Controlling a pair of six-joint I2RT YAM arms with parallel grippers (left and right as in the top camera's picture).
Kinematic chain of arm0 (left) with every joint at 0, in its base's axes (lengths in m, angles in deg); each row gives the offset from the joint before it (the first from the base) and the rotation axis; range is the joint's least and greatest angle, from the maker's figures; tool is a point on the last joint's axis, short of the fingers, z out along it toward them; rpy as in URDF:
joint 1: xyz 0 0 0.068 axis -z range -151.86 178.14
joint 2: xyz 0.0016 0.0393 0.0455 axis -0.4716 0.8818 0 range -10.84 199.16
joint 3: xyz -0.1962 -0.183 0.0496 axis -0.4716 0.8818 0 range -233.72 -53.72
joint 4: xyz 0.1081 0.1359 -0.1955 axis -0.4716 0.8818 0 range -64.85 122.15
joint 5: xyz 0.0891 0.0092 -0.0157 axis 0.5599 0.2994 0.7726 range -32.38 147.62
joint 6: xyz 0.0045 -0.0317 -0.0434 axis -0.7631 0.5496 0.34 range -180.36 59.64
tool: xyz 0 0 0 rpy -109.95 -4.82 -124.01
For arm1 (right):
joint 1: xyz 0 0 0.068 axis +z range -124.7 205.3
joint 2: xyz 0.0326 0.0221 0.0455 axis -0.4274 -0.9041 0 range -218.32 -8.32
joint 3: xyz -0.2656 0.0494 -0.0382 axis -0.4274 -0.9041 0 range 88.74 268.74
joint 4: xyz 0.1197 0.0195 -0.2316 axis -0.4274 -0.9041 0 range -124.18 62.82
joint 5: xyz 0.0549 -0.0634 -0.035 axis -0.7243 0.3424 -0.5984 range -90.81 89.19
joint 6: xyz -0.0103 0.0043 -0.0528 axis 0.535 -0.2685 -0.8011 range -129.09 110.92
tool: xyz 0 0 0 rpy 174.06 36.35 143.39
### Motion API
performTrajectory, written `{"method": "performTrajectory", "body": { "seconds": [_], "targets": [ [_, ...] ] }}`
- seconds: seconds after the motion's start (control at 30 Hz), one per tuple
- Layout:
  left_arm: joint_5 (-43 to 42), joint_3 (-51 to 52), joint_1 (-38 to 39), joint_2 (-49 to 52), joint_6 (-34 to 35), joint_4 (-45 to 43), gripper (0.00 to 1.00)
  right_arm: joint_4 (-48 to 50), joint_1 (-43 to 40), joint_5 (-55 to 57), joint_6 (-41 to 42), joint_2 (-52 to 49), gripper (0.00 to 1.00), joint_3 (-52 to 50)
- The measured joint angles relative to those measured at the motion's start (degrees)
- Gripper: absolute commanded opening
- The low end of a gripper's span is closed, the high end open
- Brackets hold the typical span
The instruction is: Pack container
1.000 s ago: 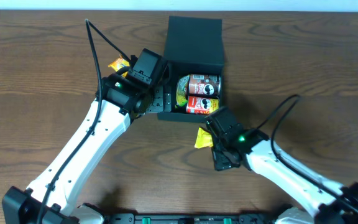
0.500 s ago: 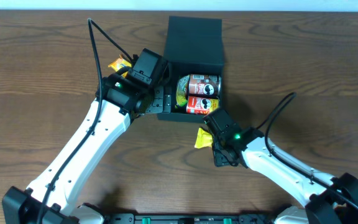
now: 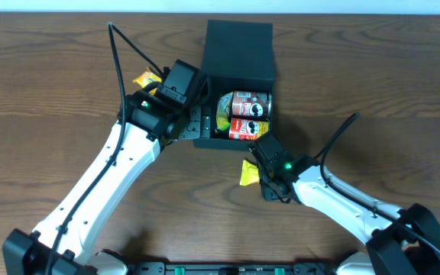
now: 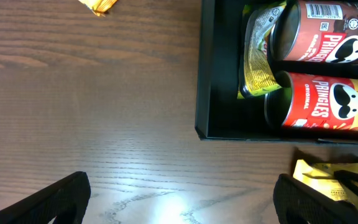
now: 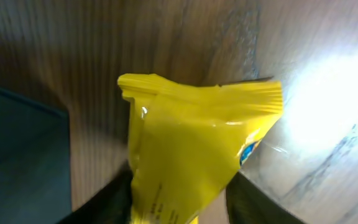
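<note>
**Yellow packet gripped just outside the open container**

Dark and matte, the container (image 3: 239,47) sits at the far middle of the wooden surface (image 3: 52,114), its flap lid thrown back and away from the arms. Inside lie two Pringles cans on their sides, touching each other: a brown can (image 3: 244,102) farther back and a red can (image 3: 247,128) against the near wall. A green-yellow packet (image 3: 223,114) is wedged between the cans and the left wall.

The right fingers (image 5: 107,202) are closed on a yellow packet (image 5: 191,162), one on each side of its lower part. The packet is outside the container, just in front of the near wall and below the red can in the overhead view. Whether it touches the surface cannot be told.

The left fingers (image 4: 61,199) are spread wide with nothing between them. They hover over bare wood just beside the container's left wall, close to its near left corner. The left wrist view shows that corner, both cans, and the yellow packet at the lower right.

An orange packet (image 3: 145,79) lies on the surface to the left of the container, partly hidden behind the left arm.
</note>
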Motion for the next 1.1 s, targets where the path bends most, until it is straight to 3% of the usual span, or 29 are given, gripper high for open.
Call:
{"method": "performTrajectory", "body": {
  "seconds": [0.13,0.53,1.1],
  "targets": [
    [0.1,0.0,0.0,0.0,0.0,0.1,0.95,0.5,0.0,0.0,0.0,0.0,0.34,0.0],
    [0.2,0.0,0.0,0.0,0.0,0.2,0.95,1.6,0.0,0.0,-1.2,0.0,0.28,0.0],
    [0.2,0.0,0.0,0.0,0.0,0.3,0.95,4.2,0.0,-3.1,-24.5,0.0,0.29,0.0]
  ]
}}
